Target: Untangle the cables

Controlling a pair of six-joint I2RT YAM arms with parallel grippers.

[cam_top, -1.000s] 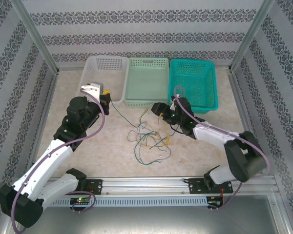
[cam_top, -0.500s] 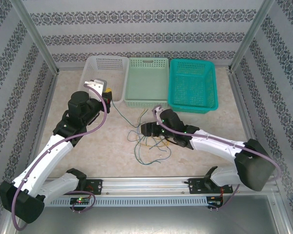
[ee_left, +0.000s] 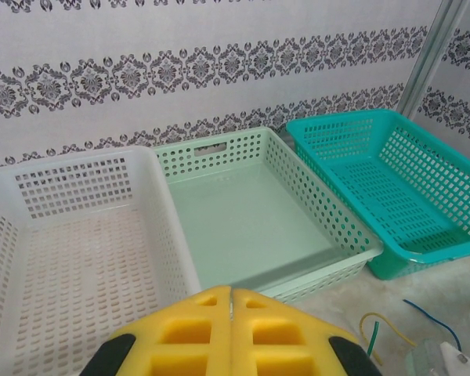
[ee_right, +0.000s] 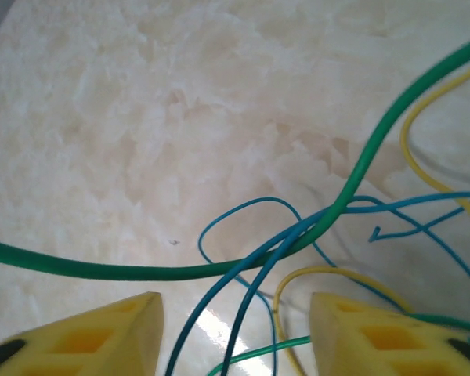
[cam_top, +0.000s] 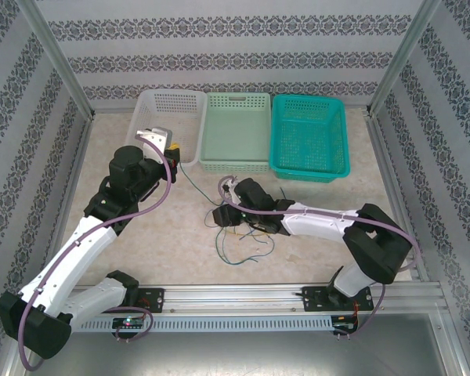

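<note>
In the middle of the top view the right gripper (cam_top: 223,213) hangs spread open over the tangled cables (ee_right: 180,272) (green, blue, yellow); upper left, the left gripper (cam_top: 161,141) is pressed closed.

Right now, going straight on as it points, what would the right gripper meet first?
Probably the green cable crossing ahead of the open right gripper, blue cables just beside it; depth unclear.

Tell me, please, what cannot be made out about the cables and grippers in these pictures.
- Left wrist view: fingers of the left gripper meet; any cable pinched between them is hidden.
- Right wrist view: the cables run off the frame edges, so their ends are cut off.
- Top view: they are too thin to trace crossings, and the right gripper covers part.
</note>
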